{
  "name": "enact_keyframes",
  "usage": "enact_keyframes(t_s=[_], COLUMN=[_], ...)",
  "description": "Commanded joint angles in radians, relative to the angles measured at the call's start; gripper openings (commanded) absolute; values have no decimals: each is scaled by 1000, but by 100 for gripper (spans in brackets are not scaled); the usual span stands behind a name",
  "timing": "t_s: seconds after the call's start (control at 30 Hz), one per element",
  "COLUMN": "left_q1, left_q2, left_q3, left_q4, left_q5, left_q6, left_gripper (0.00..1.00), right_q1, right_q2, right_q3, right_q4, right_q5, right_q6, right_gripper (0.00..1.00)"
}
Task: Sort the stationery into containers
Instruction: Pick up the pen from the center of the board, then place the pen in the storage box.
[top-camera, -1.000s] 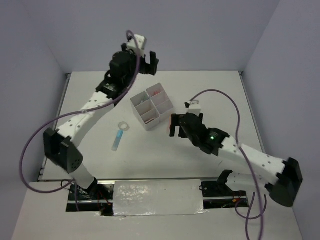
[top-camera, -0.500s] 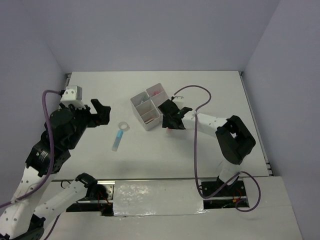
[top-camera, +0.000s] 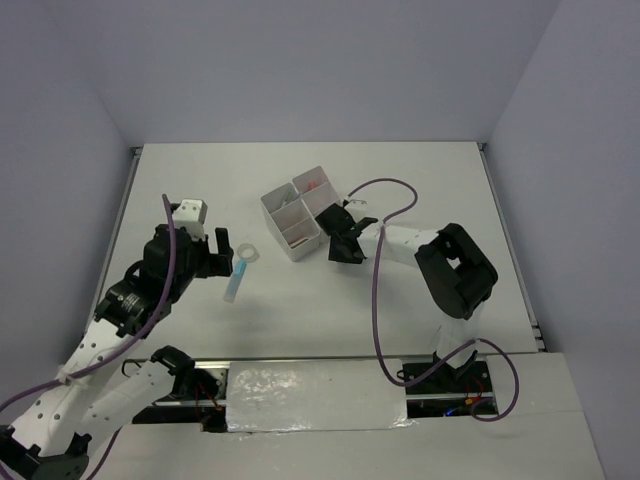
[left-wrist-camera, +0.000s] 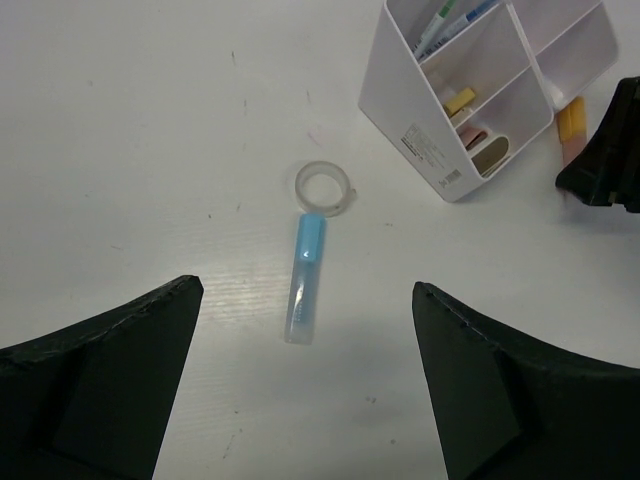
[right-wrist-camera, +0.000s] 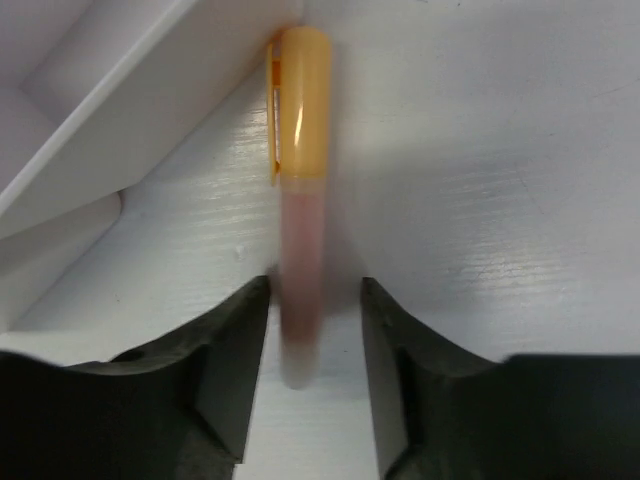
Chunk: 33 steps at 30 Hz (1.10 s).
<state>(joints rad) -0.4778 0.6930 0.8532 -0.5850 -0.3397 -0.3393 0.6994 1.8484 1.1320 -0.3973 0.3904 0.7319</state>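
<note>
Pincer of the left arm, the left pincer (top-camera: 220, 254), hovered over the desk (left-wrist-camera: 150, 120) well to the left of the organiser (left-wrist-camera: 400, 100) and nearer the arm bases. Its jaws stood wide apart and held nothing.

Between those jaws, in the left wrist view, a blue highlighter (left-wrist-camera: 303, 280) lay flat on the desk, left of the organiser and well apart from it. Its blue cap pointed away from the bases. The cap end met the rim of a clear tape roll (left-wrist-camera: 301, 186), which lay flat a little closer to the organiser.

The right pincer (top-camera: 340, 236) was low over the desk, just beside the organiser's right wall. Its fingers (right-wrist-camera: 225, 370) stood apart, one on each side of a pen (right-wrist-camera: 300, 110) with an orange cap and a pink barrel. A narrow strip of desk showed on each side of the barrel, and no clamping was evident. The pen lay flat, its cap tip against the base of the organiser's wall.

The organiser stood upright on the desk, beyond both pincers. Thin pens (left-wrist-camera: 440, 25) leaned in one compartment. A yellow piece (left-wrist-camera: 460, 101), a pink piece (left-wrist-camera: 470, 135) and a tan block (left-wrist-camera: 492, 155) sat in the compartments towards the left pincer.
</note>
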Motion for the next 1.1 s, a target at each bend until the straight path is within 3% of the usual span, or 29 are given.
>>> enact_keyframes(t_s=[0.0, 0.27, 0.4, 0.47, 0.63, 0.8, 0.93, 1.07], left_q1=[7, 7, 5, 5, -21, -163, -275, -308], left_q2=[-19, -30, 11, 40, 175, 341, 431, 470], left_q3=[9, 18, 1, -47, -114, -31, 39, 81], left_q4=[54, 68, 189, 305, 749, 887, 919, 916], left_q5=[42, 122, 322, 490, 727, 732, 670, 619], left_q6=[23, -32, -182, -292, -505, -538, -511, -486], left_gripper=[99, 99, 100, 99, 100, 99, 94, 94], right_q1=[-8, -12, 8, 20, 70, 135, 144, 190], right_q2=[9, -124, -302, -426, -750, -1042, -1117, -1178], right_q3=[-27, -161, -291, -336, -501, -566, -534, -523], right_q4=[34, 92, 179, 241, 362, 434, 348, 348], right_q5=[-18, -38, -36, -36, -145, -311, -366, -404], right_q6=[21, 21, -54, -104, -273, -384, -394, -411], right_gripper=[46, 15, 0, 0, 0, 0, 0, 0])
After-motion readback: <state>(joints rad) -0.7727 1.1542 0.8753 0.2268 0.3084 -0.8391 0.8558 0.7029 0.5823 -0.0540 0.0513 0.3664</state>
